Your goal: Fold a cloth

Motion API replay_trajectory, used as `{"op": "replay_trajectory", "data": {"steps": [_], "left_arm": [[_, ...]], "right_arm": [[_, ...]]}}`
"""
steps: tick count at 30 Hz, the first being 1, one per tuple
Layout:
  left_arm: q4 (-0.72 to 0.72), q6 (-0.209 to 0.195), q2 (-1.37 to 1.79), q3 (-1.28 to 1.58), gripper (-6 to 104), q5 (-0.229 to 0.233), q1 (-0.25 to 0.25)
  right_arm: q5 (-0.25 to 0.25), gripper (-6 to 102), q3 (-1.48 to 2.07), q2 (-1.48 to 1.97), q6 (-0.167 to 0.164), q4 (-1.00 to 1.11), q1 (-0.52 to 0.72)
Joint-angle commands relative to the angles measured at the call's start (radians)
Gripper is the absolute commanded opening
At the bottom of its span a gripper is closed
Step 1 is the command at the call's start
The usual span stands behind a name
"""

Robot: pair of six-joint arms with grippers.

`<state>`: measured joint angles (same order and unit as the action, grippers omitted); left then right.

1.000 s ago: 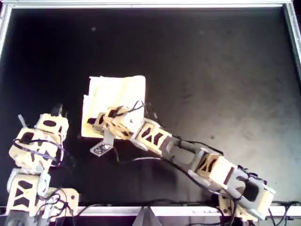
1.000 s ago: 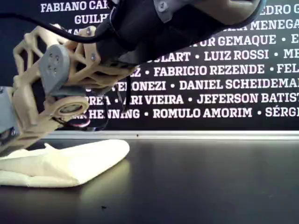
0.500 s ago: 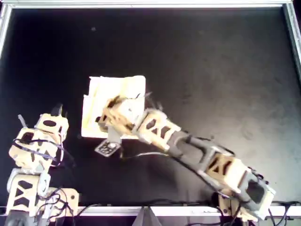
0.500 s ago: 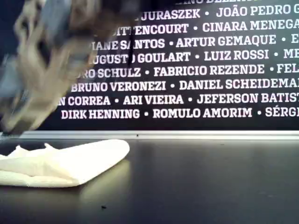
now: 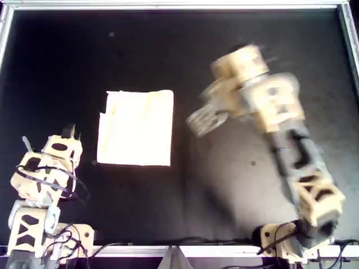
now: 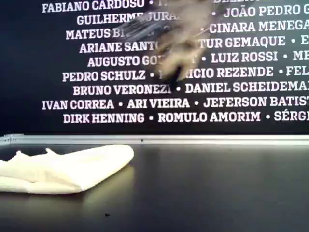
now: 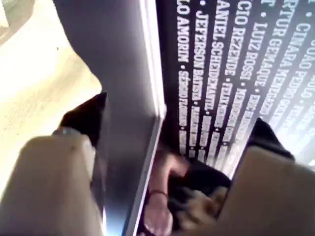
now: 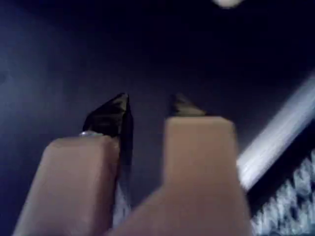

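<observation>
Cream cloth [image 5: 137, 128] lies flat on the black table [image 5: 168, 50] in the overhead view, folded into a neat, roughly square pad with straight edges. One tan arm [image 5: 263, 101] shows only as a blur, its pincer end pointing towards the cloth but well apart from it, with bare table between them. A second arm [image 5: 45, 174] sits folded on the far side of the cloth, its tip near one cloth edge and not touching it. The wrist views do not tell me which arm is which.

From the exterior view, the cloth [image 6: 67, 166] rests at the exterior view's left, a low wedge with a rounded fold towards the middle of the table and a crumpled peak at the other end. A blurred smear of arm [image 6: 178, 43] hangs high against the name banner [image 6: 231, 87], well above the cloth. A metal rail [image 6: 193, 139] runs along the back of the table.

Through the first wrist view, my first gripper [image 7: 177, 118] stands wide, with nothing between its dark fingertips [image 7: 93, 108]. The cloth [image 7: 29, 64] lies outside the span, beyond one finger and not between the two. Past the tips I see the rail [image 7: 150, 59] and the banner [image 7: 221, 73].

Through the second wrist view, my second gripper [image 8: 150, 105] is narrow, its tips close with a thin gap and nothing in it. Dark table, a strip of rail [image 8: 275, 142] and some blurred banner lettering lie beyond it; a small bit of cloth shows at the top edge.
</observation>
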<state>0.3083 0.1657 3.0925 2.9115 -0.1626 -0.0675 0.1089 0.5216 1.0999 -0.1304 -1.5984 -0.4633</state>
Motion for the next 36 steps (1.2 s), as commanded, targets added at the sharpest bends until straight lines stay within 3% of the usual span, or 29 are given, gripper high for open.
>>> {"op": "replay_trajectory", "data": {"steps": [1, 6, 11, 16, 22, 29, 32, 36], "left_arm": [[-0.006, 0.003, 0.014, -0.063, 97, -0.003, 0.015], [-0.005, -0.006, 0.014, -0.077, 97, 0.011, 0.015], [-0.005, 0.005, 0.014, -0.067, 97, 0.014, 0.029], [-0.003, -0.009, 0.014, -0.071, 97, 0.014, 0.023], [-0.003, -0.009, 0.014, -0.064, 97, 0.014, 0.018], [-0.003, -0.005, 0.015, -0.018, 97, 0.014, 0.029], [-0.003, 0.000, 0.015, 0.034, 97, 0.014, 0.043], [-0.003, -0.008, 0.015, 0.100, 97, 0.014, 0.137]], "right_arm": [[0.008, -2, -0.021, 0.173, 0.006, -0.008, 0.049], [-0.008, 1, 0.091, 0.298, 0.011, -0.015, 0.064], [-0.008, 1, 0.607, 0.664, 0.075, -0.005, 0.064], [-0.009, 1, 1.066, 1.158, 0.061, 0.046, 0.067], [-0.018, 1, 1.477, 1.657, 0.060, 0.383, 0.067], [-0.209, 2, 1.973, 1.861, 0.060, 0.824, 0.170], [-0.219, 2, 2.102, 1.882, 0.060, 1.006, 0.221], [-0.232, 2, 2.238, 1.887, 0.061, 1.215, 0.245]]}}
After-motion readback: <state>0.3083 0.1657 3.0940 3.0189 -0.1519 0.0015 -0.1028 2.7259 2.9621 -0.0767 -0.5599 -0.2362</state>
